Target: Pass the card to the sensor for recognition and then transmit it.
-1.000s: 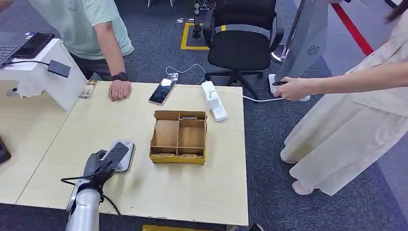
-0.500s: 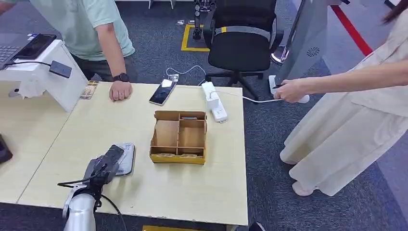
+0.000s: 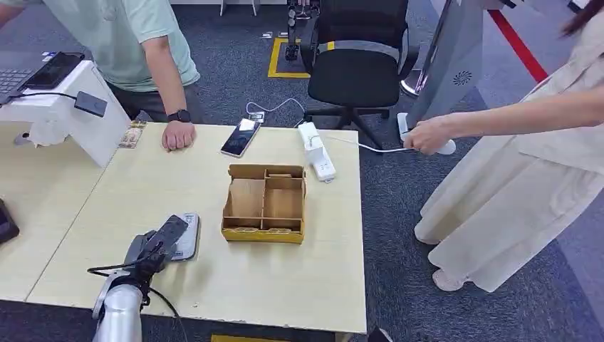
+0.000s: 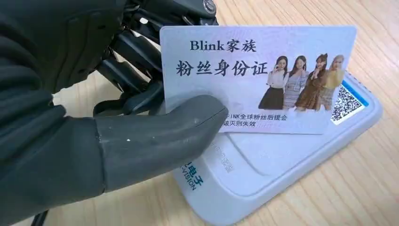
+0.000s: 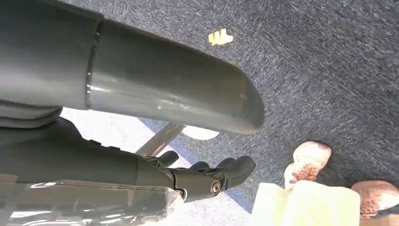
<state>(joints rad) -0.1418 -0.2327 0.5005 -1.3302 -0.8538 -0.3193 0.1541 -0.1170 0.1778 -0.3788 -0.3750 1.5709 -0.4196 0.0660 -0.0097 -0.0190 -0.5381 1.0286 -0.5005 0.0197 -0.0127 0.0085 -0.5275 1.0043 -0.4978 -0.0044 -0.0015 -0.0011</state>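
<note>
Card point(image 4: 256, 77) print legible from left wrist, above sensor point(image 4: 287, 155), in left robot hand point(image 3: 153, 246).

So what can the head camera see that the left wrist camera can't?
Only the head view shows the box, phone, power strip, chair and two people. Only the left wrist view shows the card's print: four pictured figures and lettering. Both show the left hand holding the card over the sensor on the table.

Bright, even indoor light with soft shadows (wrist views slightly blurred close up).
</note>
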